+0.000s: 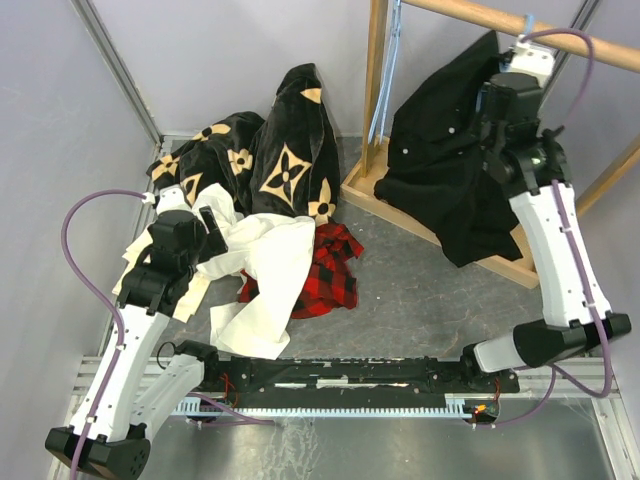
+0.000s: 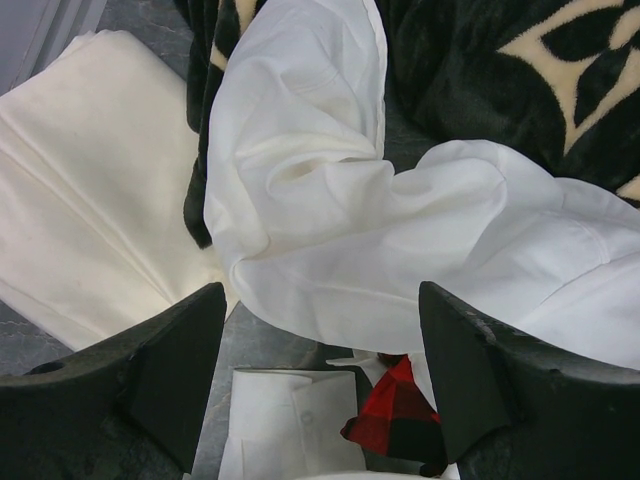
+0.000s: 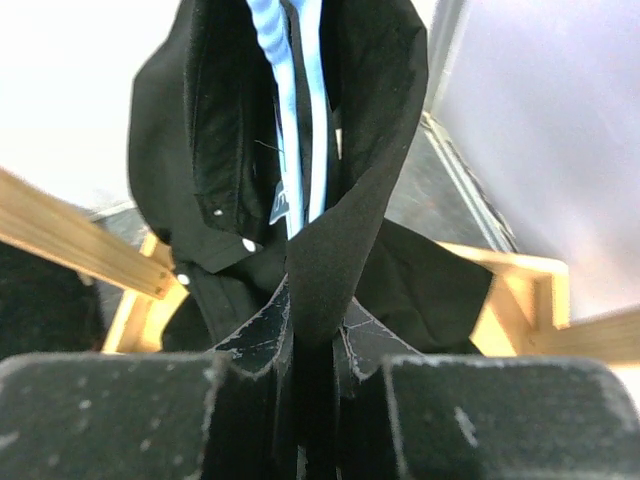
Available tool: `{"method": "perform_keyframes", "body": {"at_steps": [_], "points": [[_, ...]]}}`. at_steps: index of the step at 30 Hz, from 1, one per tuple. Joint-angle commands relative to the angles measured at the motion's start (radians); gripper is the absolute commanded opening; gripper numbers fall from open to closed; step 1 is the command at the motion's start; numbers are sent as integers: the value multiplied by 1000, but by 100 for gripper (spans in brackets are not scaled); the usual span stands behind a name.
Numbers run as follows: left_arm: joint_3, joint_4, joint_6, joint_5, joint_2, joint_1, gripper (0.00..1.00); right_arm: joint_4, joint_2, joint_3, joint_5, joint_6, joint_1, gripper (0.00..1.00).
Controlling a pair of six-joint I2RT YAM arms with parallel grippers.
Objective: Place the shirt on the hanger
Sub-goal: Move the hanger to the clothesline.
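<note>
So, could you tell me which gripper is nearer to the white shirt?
Left. The left gripper sits open directly over the white shirt; the right gripper is far off at the wooden rack, closed on the collar of a black shirt.

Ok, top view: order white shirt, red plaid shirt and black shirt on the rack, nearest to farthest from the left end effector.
1. white shirt, right beside the left end effector.
2. red plaid shirt, further right, mid-table.
3. black shirt, far right, hanging on the wooden rack.

Pale lilac walls (image 1: 200,60), grey table (image 1: 420,290), wooden rack (image 1: 377,90)
</note>
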Motion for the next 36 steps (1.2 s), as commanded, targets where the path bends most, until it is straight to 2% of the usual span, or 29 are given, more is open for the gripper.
{"method": "perform_keyframes", "body": {"at_steps": [1,9,11,12,14,17,19,27,30,36], "points": [[0,47,35,4,-7,2,84,-39,-125,-49,13,43,-116,0],[0,50,37,14,2,2,81,-92,-252,-165,-33,10,-290,0],[0,50,38,13,3,3,81,-95,-272,-178,-66,-1,-326,6],[1,50,38,12,4,2,81,-99,-278,-177,-77,-10,-331,16],[0,50,38,11,5,2,81,-109,-293,-167,-87,-17,-332,56],[1,49,37,8,3,2,81,-134,-327,-142,-116,-16,-332,84],[0,50,37,5,5,2,81,-163,-348,-112,-127,-18,-332,93],[26,50,38,3,26,3,84,-238,-479,1,-146,-75,-315,96],[41,49,28,0,40,4,85,-208,-532,-7,-258,-134,-236,96],[26,54,-14,5,41,4,90,-200,-626,-61,-454,-276,17,96]]}}
